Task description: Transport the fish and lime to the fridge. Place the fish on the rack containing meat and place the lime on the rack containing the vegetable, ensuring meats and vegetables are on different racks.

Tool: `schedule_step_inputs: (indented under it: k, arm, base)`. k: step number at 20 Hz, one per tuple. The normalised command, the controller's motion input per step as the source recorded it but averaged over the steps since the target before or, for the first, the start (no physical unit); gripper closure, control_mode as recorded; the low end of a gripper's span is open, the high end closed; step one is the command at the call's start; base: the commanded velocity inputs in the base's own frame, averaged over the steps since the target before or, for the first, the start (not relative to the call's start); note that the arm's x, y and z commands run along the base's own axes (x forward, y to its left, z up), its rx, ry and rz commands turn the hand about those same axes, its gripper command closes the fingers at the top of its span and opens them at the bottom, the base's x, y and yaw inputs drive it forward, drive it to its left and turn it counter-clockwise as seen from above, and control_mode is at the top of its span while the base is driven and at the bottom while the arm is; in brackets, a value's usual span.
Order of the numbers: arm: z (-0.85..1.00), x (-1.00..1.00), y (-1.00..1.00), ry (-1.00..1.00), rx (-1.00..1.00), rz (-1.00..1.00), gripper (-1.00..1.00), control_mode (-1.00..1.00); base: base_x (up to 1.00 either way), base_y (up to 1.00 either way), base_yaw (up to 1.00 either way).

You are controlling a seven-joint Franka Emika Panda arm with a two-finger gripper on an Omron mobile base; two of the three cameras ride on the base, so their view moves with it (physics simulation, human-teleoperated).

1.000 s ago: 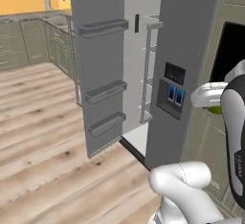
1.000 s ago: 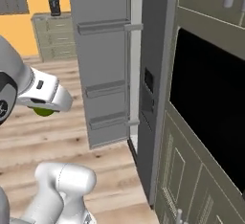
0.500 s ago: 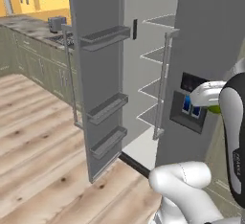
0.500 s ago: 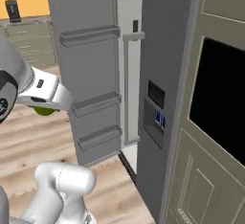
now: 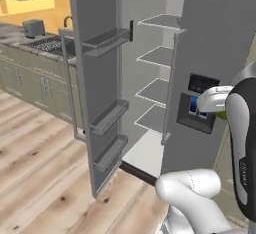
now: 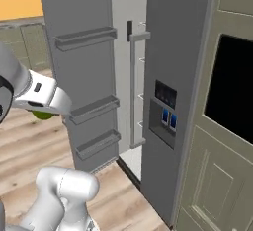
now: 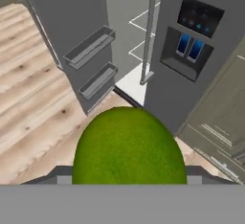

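The lime [image 7: 129,146] sits right at the end effector, pressed up against the hand camera so that it covers the lower middle of the hand view. In the right base view a sliver of its green [image 6: 42,115] peeks from under the white wrist link, and in the left base view a thin green edge [image 5: 223,114] shows beside the forearm. The fingers show on either side of the fruit, one against its left and one against its right; judging by this and the lime hanging in the air with nothing beneath it, the end effector is most likely clenched on it.

As a load it should be light, firm and round, with a smooth waxy skin. That makes it prone to rolling or squirting out if squeezed off-centre, so the sound hold is across its widest middle, with the 2 pads opposite each other. It will not bruise easily under moderate pressure, but once set down on a flat shelf it may roll.

The fridge [image 5: 210,53] stands ahead of the end effector with its left door [image 5: 97,78] swung open. The flat grey shelves [image 5: 157,55] lie ahead and beyond the lime, well apart from it. The topmost shelf [image 5: 161,22] is the far target; its contents are too small to make out.
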Motion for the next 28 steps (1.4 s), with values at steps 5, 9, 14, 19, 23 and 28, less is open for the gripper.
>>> schedule_step_inputs:
  k: [5, 9, 14, 19, 23, 28]
  arm:
    - [0.00, 0.00, 0.00, 0.00, 0.00, 0.00, 1.00, 1.00]
    - [0.00, 0.00, 0.00, 0.00, 0.00, 0.00, 1.00, 1.00]
    - [0.00, 0.00, 0.00, 0.00, 0.00, 0.00, 1.00, 1.00]
    - [0.00, 0.00, 0.00, 0.00, 0.00, 0.00, 1.00, 1.00]
    - [0.00, 0.00, 0.00, 0.00, 0.00, 0.00, 1.00, 1.00]
    - [0.00, 0.00, 0.00, 0.00, 0.00, 0.00, 1.00, 1.00]
  base:
    - [0.75, 0.34, -0.28]
    - [0.98, 0.33, -0.22]
    - [0.85, 0.03, -0.06]
    - [0.53, -0.06, -0.09]
    - [0.11, 0.28, -0.31]
    - [0.10, 0.11, -0.29]
